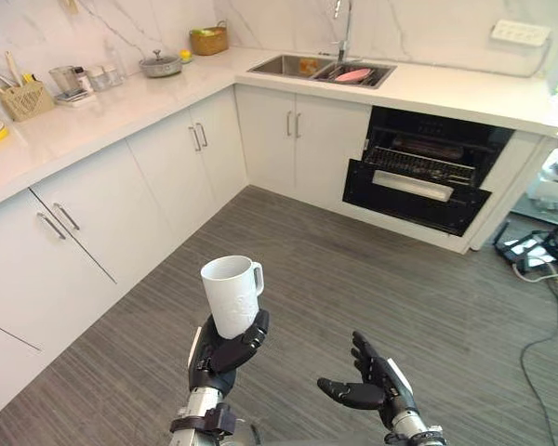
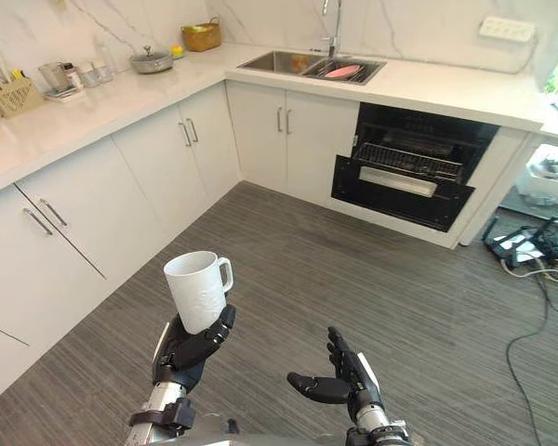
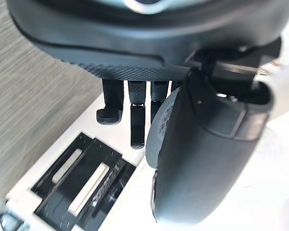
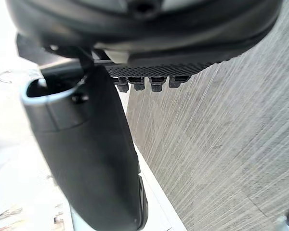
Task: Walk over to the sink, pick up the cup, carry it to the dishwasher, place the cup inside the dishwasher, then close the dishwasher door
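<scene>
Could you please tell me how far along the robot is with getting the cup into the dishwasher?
Done: the cup is picked up, upright in the left hand, fingers curled round its base. In hand: the carry, with the dishwasher far across the floor. Left: placing the cup inside and shutting its door, now hanging open. The right hand is open and empty.

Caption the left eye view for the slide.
White cup held in the left robot hand, right robot hand open, dishwasher open ahead beside the sink.
</scene>
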